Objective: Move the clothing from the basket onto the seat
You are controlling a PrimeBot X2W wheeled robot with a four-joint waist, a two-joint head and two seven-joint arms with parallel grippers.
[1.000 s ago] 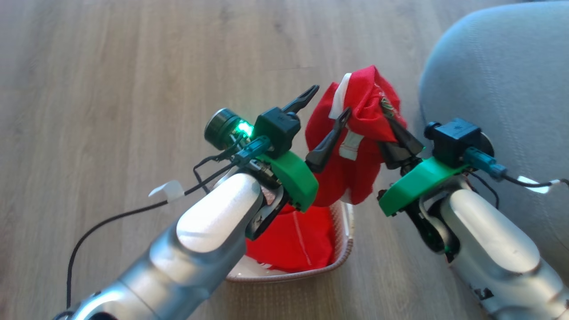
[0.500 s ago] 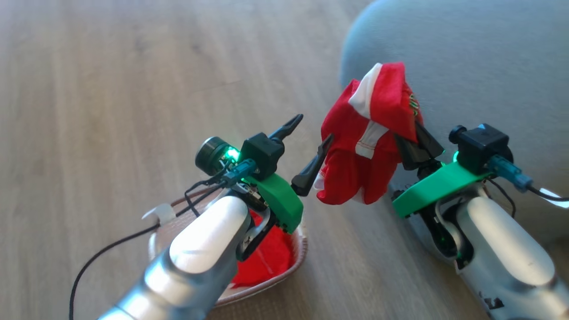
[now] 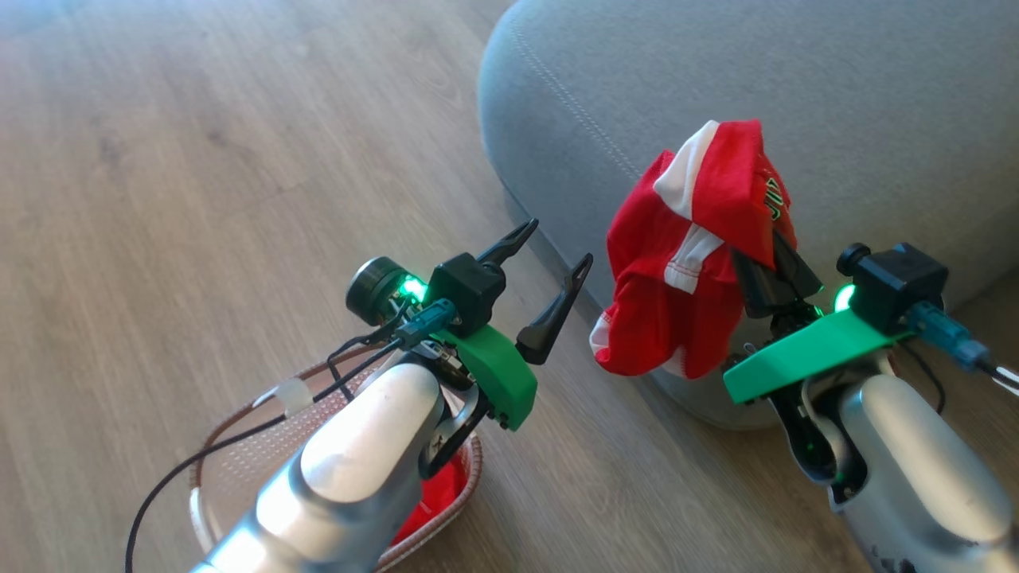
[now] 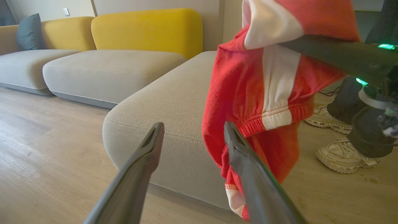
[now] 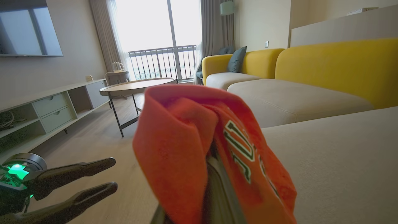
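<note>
Right tool clamped on the striped red garment, draped over its tip, seat just beyond.
Left tool fingers apart, empty, that garment just to its right. Basket below and behind left tool, 1 plain red garment inside.

You see a bright red garment with a broad white stripe and dark-edged white lettering, against the grey seat stitched in a paler double line. The cream basket, brown at the rim, shows more red clothing over pale wood-grain floor; the sofa backs are yellow.
</note>
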